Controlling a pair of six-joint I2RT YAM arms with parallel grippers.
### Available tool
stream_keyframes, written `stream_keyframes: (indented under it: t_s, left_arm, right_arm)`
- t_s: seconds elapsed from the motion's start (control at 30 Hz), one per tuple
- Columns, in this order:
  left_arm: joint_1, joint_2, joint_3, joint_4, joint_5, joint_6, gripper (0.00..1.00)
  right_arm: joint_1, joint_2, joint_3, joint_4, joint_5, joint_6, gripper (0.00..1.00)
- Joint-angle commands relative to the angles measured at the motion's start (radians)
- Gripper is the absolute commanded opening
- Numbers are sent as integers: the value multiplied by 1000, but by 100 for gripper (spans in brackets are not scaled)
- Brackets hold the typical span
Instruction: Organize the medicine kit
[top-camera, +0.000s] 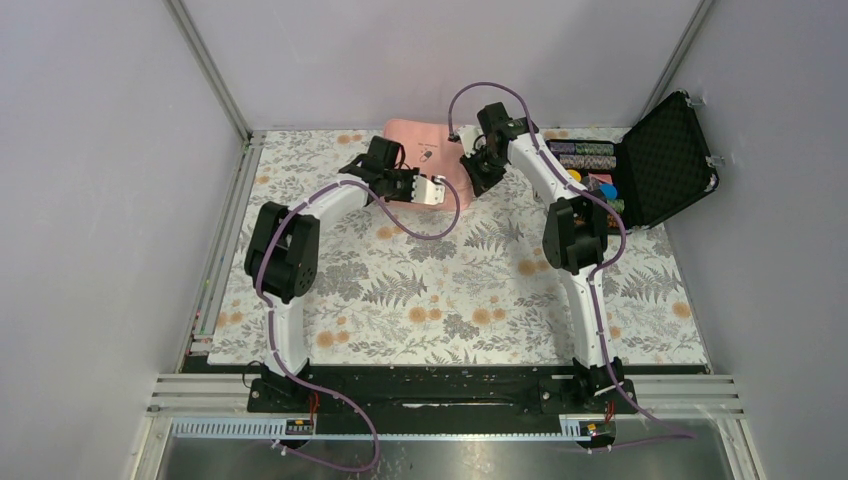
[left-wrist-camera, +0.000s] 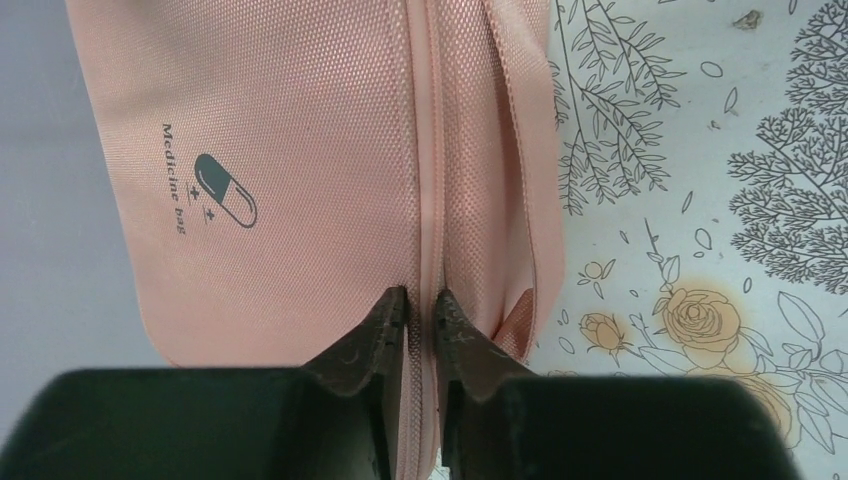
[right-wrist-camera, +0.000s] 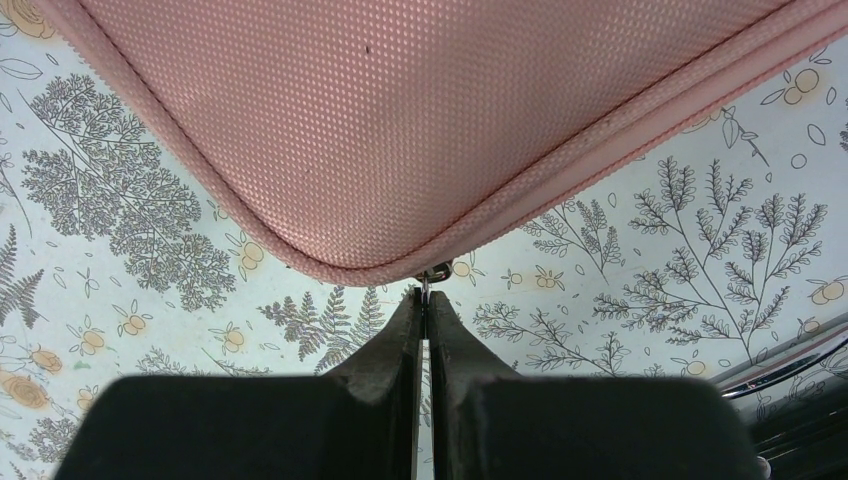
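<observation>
- Top external view: the medicine kit (top-camera: 425, 150), a pink soft pouch, lies flat at the far middle of the table (top-camera: 450, 300), close to the back wall, with both arms reaching over it.
- The left pincer (top-camera: 437, 190) sits at the near edge of the kit; the right pincer (top-camera: 472, 178) is at the kit's right-hand side.
- Off to the right stands a black case (top-camera: 662, 160) with its foam-lined lid propped open and rows of colourful chips (top-camera: 585, 155) inside. It is apart from the kit.
- Left wrist view: the kit (left-wrist-camera: 300, 120) fills most of the frame, its lid down and the zip line running straight toward the camera.
- A dark capsule logo (left-wrist-camera: 225, 190) with the words "Medicine bag" shows on the top panel.
- The left pincer (left-wrist-camera: 420, 300) is drawn nearly together, with the zip band passing between its two tips, so it appears to be nipping the kit's seam.
- Right wrist view: a rounded corner of the kit (right-wrist-camera: 420, 120) hangs over the flowered table (right-wrist-camera: 650, 250).
- The right pincer (right-wrist-camera: 424, 305) is pressed together just below that corner, pinching the small metal zip pull (right-wrist-camera: 432, 272) that sticks out from the piped edge.
</observation>
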Motion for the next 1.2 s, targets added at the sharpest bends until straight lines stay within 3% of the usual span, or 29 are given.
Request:
stream_keyframes:
  t_s: [0.0, 0.07, 0.27, 0.57, 0.73, 0.93, 0.97, 1.07, 1.13, 1.17]
  left_arm:
    - [9, 5, -10, -99, -6, -26, 8]
    - [8, -6, -15, -130, 10, -61, 0]
    - [8, -128, -87, -187, 116, -290, 0]
    - [0, -324, -301, -141, 275, -813, 0]
    - [-46, -400, -438, 27, 187, -1007, 0]
    - [-86, -409, -477, 31, 173, -1070, 0]
    - [-87, -415, -473, 17, 213, -1057, 5]
    - [-105, -462, -419, -111, 225, -871, 38]
    - [-92, -475, -342, -311, 231, -589, 61]
    - [-76, -478, -309, -408, 215, -394, 64]
  right_arm:
    - [10, -15, 40, 5, -10, 10, 0]
    - [9, -9, 54, 6, -16, 21, 0]
    - [12, 29, 112, 28, -18, 24, 0]
    - [81, 47, 151, -31, -29, 91, 0]
    - [100, -55, -13, -55, -80, 183, 0]
    - [95, -206, -282, 42, 40, 74, 0]
    - [92, -228, -331, 75, 58, 59, 0]
    - [85, -251, -387, 121, 91, 25, 0]
    - [81, -241, -374, 121, 97, 1, 0]
    - [79, -234, -365, 122, 105, -11, 0]
